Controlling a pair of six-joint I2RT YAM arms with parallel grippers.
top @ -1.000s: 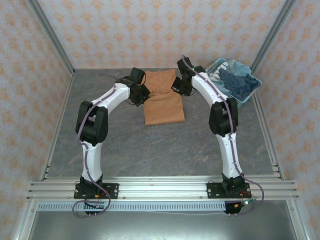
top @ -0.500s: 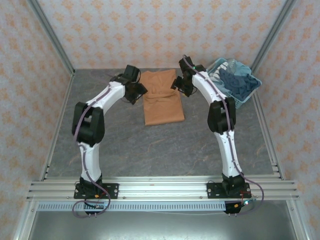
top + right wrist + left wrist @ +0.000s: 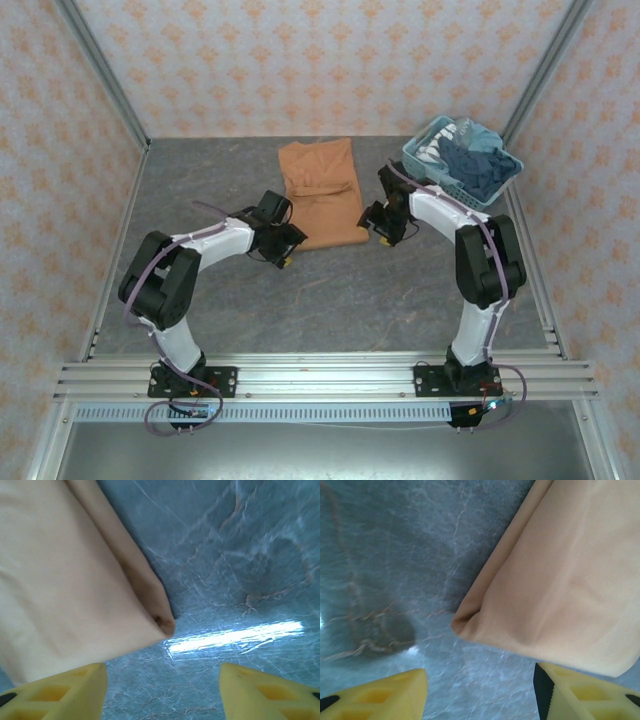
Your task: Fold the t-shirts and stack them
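1. Left wrist view: the orange-tan t-shirt (image 3: 560,580) runs off the top and right edges. The left gripper's fingers (image 3: 380,695) are cut by the bottom edge.
2. Right wrist view: the t-shirt runs off the top and left edges. The right gripper's fingers (image 3: 270,690) are cut by the bottom edge.
3. Top view: the heaped cloth (image 3: 482,165) in the basket (image 3: 432,180) cannot be separated into single garments.

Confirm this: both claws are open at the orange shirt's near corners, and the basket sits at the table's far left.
Not quite. The basket sits at the far right, not the left, as the top view shows. The rest holds.
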